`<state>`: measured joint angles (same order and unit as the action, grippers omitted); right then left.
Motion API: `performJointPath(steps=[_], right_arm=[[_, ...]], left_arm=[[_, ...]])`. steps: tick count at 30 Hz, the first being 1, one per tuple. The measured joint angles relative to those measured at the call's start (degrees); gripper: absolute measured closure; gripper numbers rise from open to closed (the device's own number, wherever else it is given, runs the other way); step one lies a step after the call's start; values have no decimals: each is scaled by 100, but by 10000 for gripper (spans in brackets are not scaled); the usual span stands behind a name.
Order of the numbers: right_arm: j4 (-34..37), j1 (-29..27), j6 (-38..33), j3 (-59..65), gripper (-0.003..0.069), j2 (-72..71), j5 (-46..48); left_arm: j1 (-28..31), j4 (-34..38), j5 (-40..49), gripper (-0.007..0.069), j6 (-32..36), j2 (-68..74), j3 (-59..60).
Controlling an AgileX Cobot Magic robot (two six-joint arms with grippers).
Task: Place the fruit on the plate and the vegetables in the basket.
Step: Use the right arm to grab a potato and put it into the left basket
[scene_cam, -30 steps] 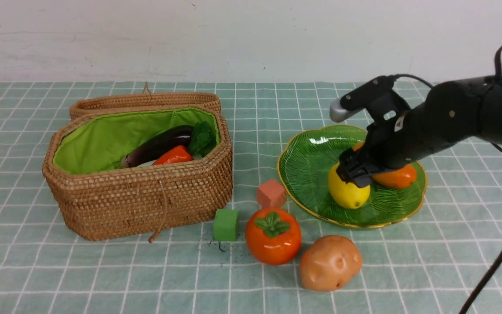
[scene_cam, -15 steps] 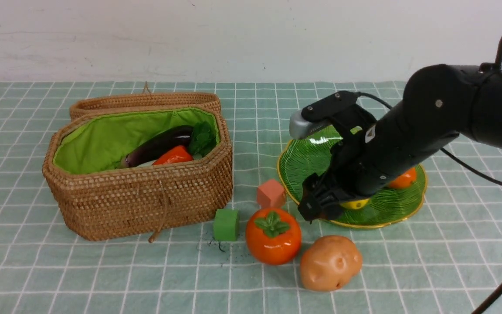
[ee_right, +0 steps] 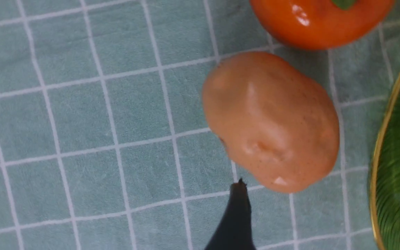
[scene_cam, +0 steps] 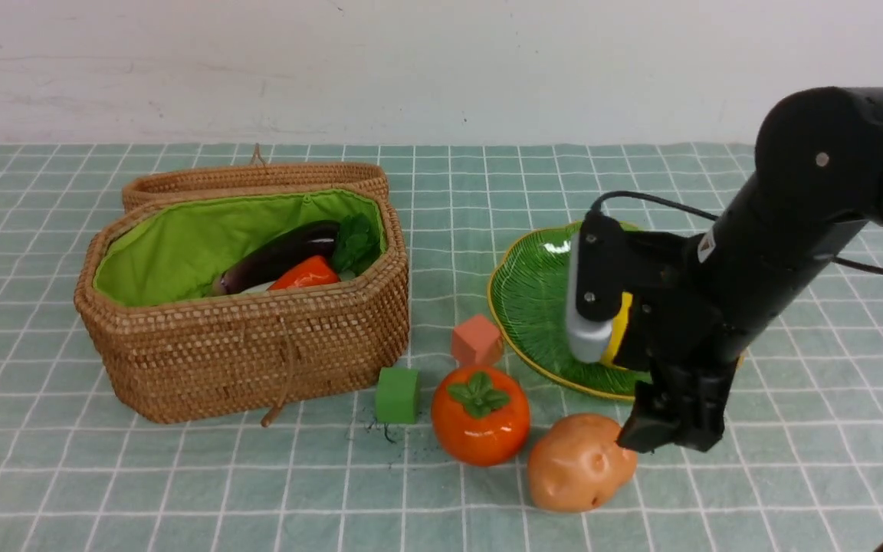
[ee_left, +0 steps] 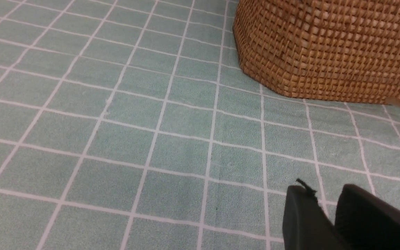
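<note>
**Right tool wide open at the potato's edge**

The right tool (scene_cam: 665,433) hangs fingers-down over the counter (scene_cam: 794,475), jaws spread wide and holding nothing. The tan potato (scene_cam: 579,462) lies just to its left. One fingertip (ee_right: 239,194) sits at the potato's edge, and contact cannot be made out. The other finger is cut off by the wrist view's border. Further left, beside the potato, the persimmon (scene_cam: 480,414) sits on the counter, off the plate (scene_cam: 530,303). That plate lies behind the tool, half covered by the arm, and only a yellow sliver of the lemon (scene_cam: 619,330) shows. Well to the left, the basket (scene_cam: 242,345) holds the eggplant (scene_cam: 280,253) and red pepper, both partly hidden by its wall. Only the tips of the left tool (ee_left: 326,201) are in view, nearly together and empty, near the basket's outer wall.
</note>
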<state>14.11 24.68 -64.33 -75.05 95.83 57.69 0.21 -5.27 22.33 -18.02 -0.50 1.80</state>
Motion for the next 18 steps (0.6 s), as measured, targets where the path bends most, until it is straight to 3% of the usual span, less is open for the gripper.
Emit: performJointPath(steps=[1,4,11,18], right_arm=[[-7,91,-505,0,66,36,-25],[-124,190,-798,0,66,144,-99],[-810,555,-911,0,66,595,-389],[-981,664,-1053,-21,64,1080,-664]], left_arm=[[0,0,0,477,0,0,0],[0,0,0,477,0,0,0],[0,0,0,469,0,0,0],[0,0,0,461,0,0,0]])
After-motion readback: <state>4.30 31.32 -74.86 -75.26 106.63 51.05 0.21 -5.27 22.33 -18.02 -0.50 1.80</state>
